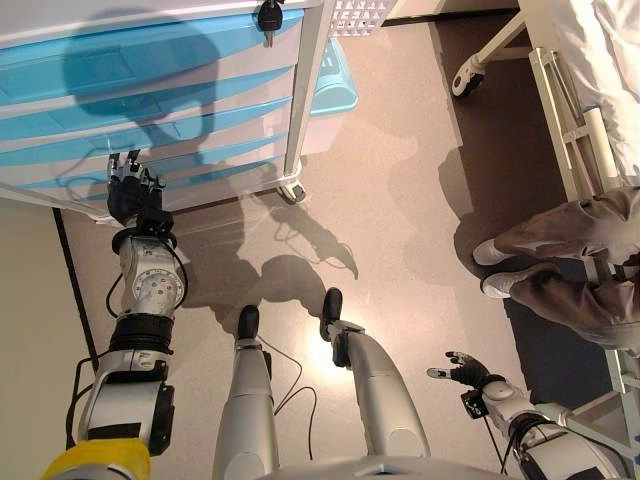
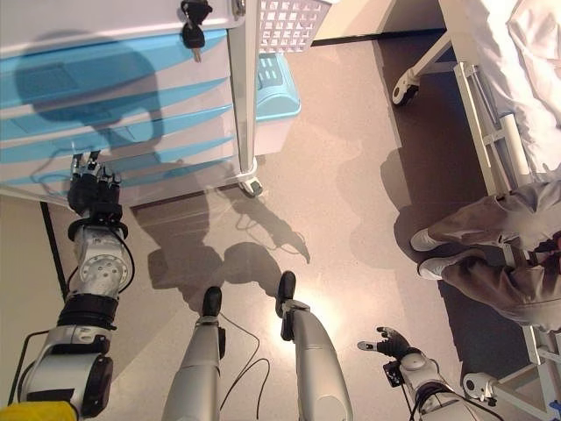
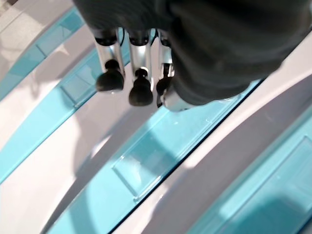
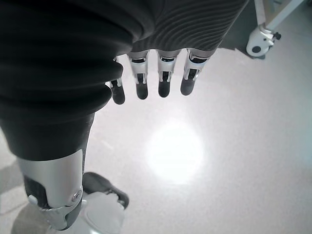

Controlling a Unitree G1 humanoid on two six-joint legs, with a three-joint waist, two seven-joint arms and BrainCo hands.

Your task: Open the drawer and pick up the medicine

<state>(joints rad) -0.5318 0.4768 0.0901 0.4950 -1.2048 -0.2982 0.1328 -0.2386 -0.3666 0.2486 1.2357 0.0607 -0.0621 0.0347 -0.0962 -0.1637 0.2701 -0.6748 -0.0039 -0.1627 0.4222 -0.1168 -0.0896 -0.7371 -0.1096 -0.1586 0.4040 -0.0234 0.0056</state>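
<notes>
A white cabinet with several light-blue drawer fronts (image 1: 150, 90) stands at the upper left; all its drawers look shut. No medicine shows in any view. My left hand (image 1: 128, 195) reaches up to the lower drawers. In its wrist view its fingers (image 3: 140, 83) are curled, with their dark tips close to a white strip between two blue fronts; one front has a clear label holder (image 3: 146, 161). I cannot tell whether the tips touch. My right hand (image 1: 465, 372) hangs low at the lower right, open and empty over the floor, as its wrist view (image 4: 163, 78) also shows.
A key (image 1: 268, 18) hangs in the cabinet's top lock. A castor (image 1: 293, 190) is at its near corner. A blue bin (image 1: 335, 85) under a white basket stands beside it. A bed frame on wheels (image 1: 467, 78) and a seated person's legs (image 1: 570, 260) are at the right.
</notes>
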